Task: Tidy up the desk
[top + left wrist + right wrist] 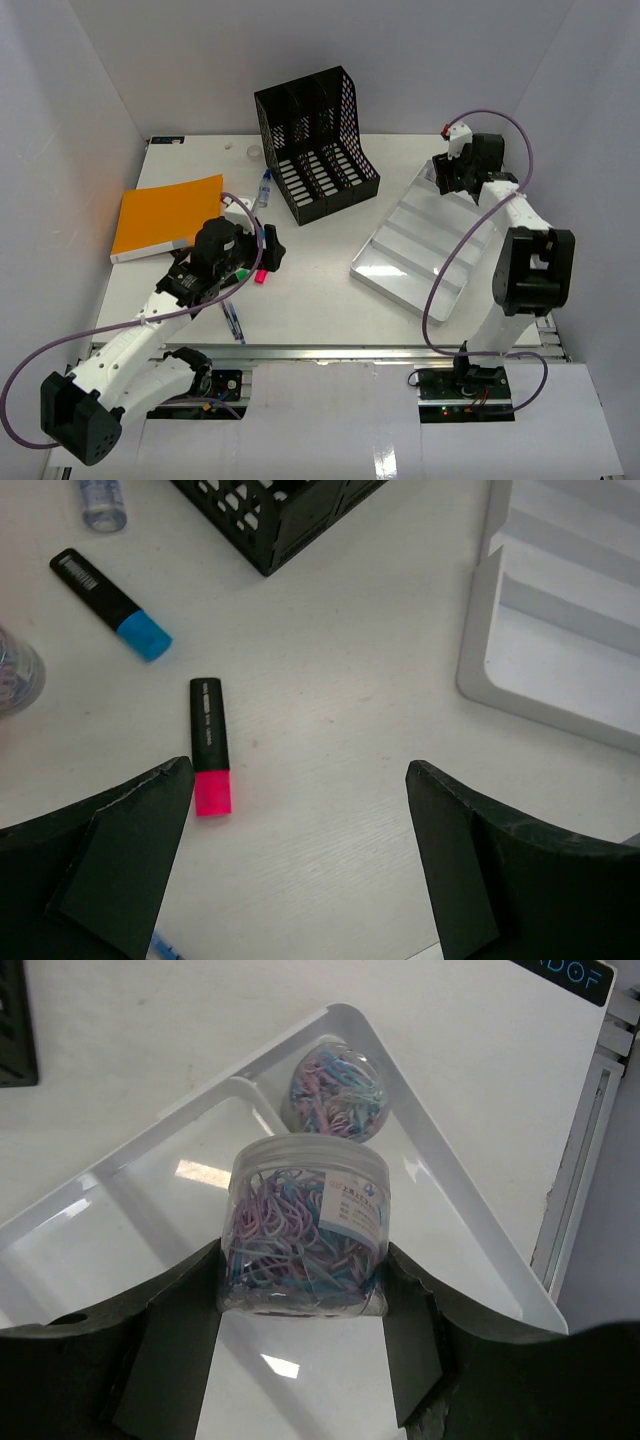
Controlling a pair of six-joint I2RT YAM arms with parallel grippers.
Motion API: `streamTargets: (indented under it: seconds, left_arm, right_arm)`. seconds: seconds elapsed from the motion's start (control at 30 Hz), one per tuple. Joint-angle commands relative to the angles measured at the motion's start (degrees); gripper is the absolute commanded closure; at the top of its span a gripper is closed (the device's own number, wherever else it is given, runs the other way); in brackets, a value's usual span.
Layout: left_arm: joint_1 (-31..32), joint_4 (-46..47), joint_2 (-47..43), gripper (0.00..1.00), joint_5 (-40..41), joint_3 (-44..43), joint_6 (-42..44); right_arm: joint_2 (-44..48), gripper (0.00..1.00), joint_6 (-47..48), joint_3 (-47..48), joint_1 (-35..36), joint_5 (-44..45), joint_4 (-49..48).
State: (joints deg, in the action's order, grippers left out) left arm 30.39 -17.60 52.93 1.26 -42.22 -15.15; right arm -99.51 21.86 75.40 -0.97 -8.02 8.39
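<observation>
Desk (320, 275): the white tabletop lies under both sets of jaws and carries everything below; it is only partly tidied, with loose items scattered on it.
File rack (315, 145): black mesh, upright, ahead of the left jaws and well apart from the right ones.
Tray (415, 255): silver, compartmented, directly beneath the right jaws; one corner of it shows off to the inner side of the left jaws.
Notebook (165, 215): orange, flat, off to the outer side of the left jaws.
Right gripper (302, 1255): clenched on the jar, one finger on each side of its wall.
Left gripper (300, 770): jaws spread wide and empty, hovering over bare desk.
Jar of paper clips (305, 1230): between the right jaws, upright, over the tray's end compartment. A second such jar shows beyond it; whether its base touches the floor I cannot tell. Likely best to lower it straight until it sits, then release slowly so it does not tip.
Pink highlighter (208, 748): just ahead of the left jaws' outer finger, off-centre — the gripper would need to shift across and close over its narrow sides.
Blue highlighter (110, 602): farther ahead on the same side, apart from the pink one.
</observation>
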Motion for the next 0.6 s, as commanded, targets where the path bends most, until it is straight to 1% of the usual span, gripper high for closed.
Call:
streamTargets:
  seconds: [0.0, 0.2, 0.57]
  left_arm:
    - [-0.3, -1.9, -4.2, 0.02, 5.2, 2.3, 4.2]
    - [-0.3, -2.3, -7.7, 0.02, 6.5, 3.5, 4.2]
    - [-0.3, -2.4, -7.1, 0.02, 6.8, 3.4, 4.2]
  right_arm:
    - [-6.8, 0.80, 2.2, 9.7, -1.7, 4.9, 7.3]
    - [-10.9, 0.78, 2.7, 12.5, -3.5, 6.3, 7.3]
    - [-15.2, 0.74, 3.4, 15.8, -5.4, 6.0, 7.3]
